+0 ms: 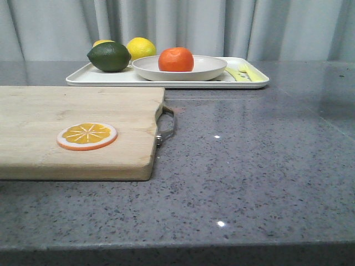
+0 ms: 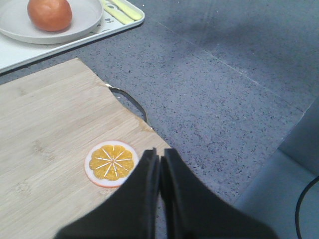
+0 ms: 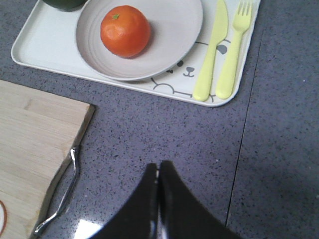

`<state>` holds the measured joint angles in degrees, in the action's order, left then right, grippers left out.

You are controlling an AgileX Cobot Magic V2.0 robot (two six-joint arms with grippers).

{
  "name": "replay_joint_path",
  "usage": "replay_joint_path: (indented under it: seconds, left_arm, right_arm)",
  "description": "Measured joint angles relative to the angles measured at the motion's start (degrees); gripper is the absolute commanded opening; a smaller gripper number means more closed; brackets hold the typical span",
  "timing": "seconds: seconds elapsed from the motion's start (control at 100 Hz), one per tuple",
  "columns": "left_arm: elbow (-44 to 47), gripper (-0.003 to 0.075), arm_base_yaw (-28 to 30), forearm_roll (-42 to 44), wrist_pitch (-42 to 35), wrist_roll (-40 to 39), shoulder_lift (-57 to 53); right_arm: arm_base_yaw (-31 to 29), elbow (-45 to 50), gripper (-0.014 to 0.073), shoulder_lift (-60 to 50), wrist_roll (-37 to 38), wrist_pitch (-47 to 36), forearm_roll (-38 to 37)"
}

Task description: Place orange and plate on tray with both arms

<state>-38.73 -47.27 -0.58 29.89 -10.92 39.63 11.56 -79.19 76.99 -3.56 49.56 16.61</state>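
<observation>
The orange [image 1: 176,59] sits in the off-white plate [image 1: 213,68], and the plate rests on the white tray [image 1: 83,76] at the back of the table. The right wrist view shows the orange [image 3: 125,31] in the plate [image 3: 174,30] on the tray [image 3: 45,50]; the left wrist view shows the orange [image 2: 49,14], the plate [image 2: 15,25] and the tray [image 2: 30,57]. My left gripper [image 2: 160,154] is shut and empty above the cutting board's near corner. My right gripper [image 3: 159,167] is shut and empty above the grey table, short of the tray. Neither gripper shows in the front view.
A wooden cutting board [image 1: 55,111] with a metal handle [image 1: 166,126] lies at the left, an orange slice [image 1: 87,136] on it. A green fruit [image 1: 109,56] and yellow lemons [image 1: 141,48] sit on the tray's left end; a yellow knife [image 3: 211,50] and fork [image 3: 233,47] on its right end.
</observation>
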Motion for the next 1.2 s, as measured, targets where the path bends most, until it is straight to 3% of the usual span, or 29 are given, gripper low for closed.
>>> replay_joint_path:
  seconds: [0.34, 0.73, 0.99, 1.2]
  left_arm:
    - [4.79, -0.0019, 0.0, 0.0, -2.36, 0.0, -3.12]
    - [12.56, -0.0019, 0.0, 0.0, -3.83, 0.0, -13.48]
    - [15.1, -0.0019, 0.0, 0.0, -3.83, 0.0, -17.93]
    - [15.33, -0.0019, 0.0, 0.0, -3.83, 0.0, -18.02]
  right_arm:
    - [0.0, 25.54, -0.006, -17.71, -2.33, -16.34, 0.0]
    - [0.0, 47.32, -0.006, -36.78, -2.33, -23.59, 0.0]
    - [0.0, 54.44, -0.006, -48.55, -2.33, -24.56, 0.0]
    - [0.0, 54.83, -0.006, -50.55, -2.33, -24.56, 0.0]
